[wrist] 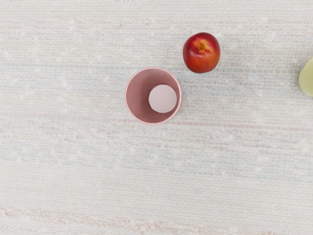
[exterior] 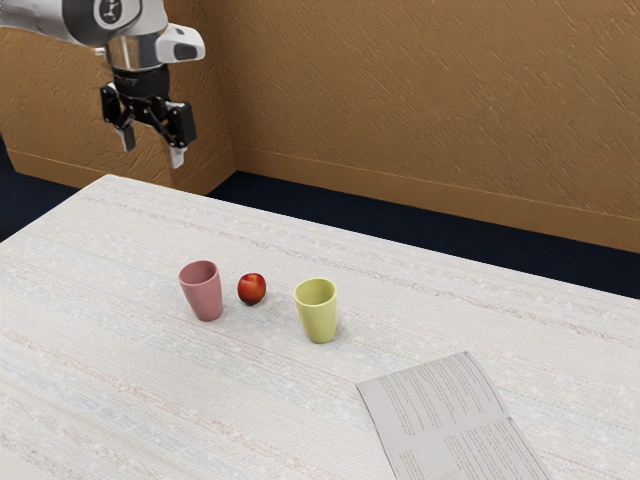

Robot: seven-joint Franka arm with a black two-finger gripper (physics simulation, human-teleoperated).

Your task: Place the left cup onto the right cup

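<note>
– On the table (exterior: 120, 380), what's where?
– At exterior view's left: pink cup (exterior: 202, 290), upright, nothing in it; wrist cam looks straight down at its bare bottom. Next, apple (exterior: 252, 289) just beside it, then yellow-green cup (exterior: 317, 310), upright, apart from both. Can't see its bottom.
– And the hand (exterior: 152, 150)?
– Well above pink cup, fingers spread wide, gripping nothing.
– Else?
– Printed booklet (exterior: 450, 420) at front edge.

Bright, soft, even light lies across the table (exterior: 120, 400). Well below the gripper (exterior: 152, 152), the pink cup (exterior: 201, 290), apple (exterior: 251, 289) and yellow cup (exterior: 316, 310) cast faint, short shadows.
</note>
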